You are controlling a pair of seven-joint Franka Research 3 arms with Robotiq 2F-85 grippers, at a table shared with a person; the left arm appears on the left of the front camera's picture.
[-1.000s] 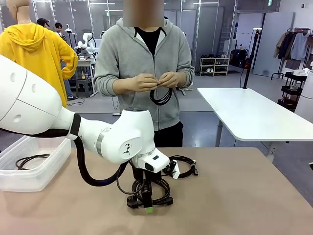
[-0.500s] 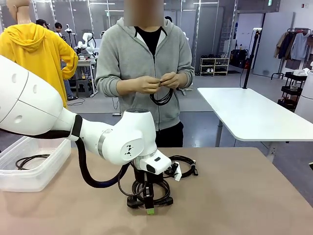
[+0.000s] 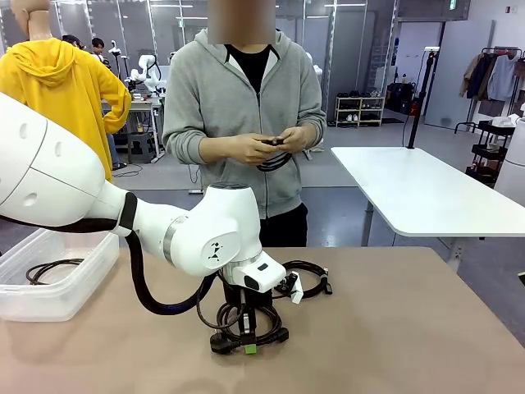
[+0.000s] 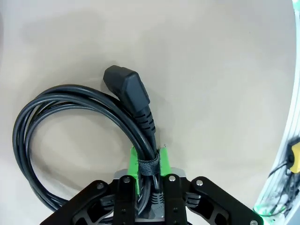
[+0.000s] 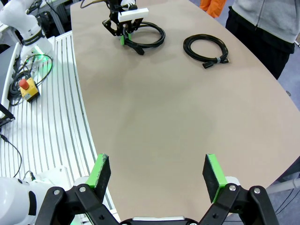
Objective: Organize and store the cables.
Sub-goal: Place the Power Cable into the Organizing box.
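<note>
My left claw point(image 4: 149, 161) is pinching a black cable point(image 4: 33, 117) right at its little strap point(image 4: 149, 167), low in the middle of the wrist picture. The coil lies flat on the table point(image 4: 225, 70). What could go wrong? I hold the whole bundle, but when I lift, some loops might slip out and the coil might fall open (the strap looks thin). The fat plug point(image 4: 129, 89) may swing and tug things loose too. If I carry it too low, it might bump the wall of the clear box point(image 3: 78, 283) at the left edge of the front picture, where a second cable point(image 3: 49, 268) rests. My right claw point(image 5: 156, 174) is spread wide with nothing in it, at the bottom of its own picture. A third cable point(image 3: 310, 275) waits on the table, just behind my left claw. The person across from me holds a fourth cable point(image 3: 275, 162) in both hands. The table is brown, smooth and flat. The room behind is big, with a white table point(image 3: 410, 189) and a clothes rack point(image 3: 492, 148) at the right.
</note>
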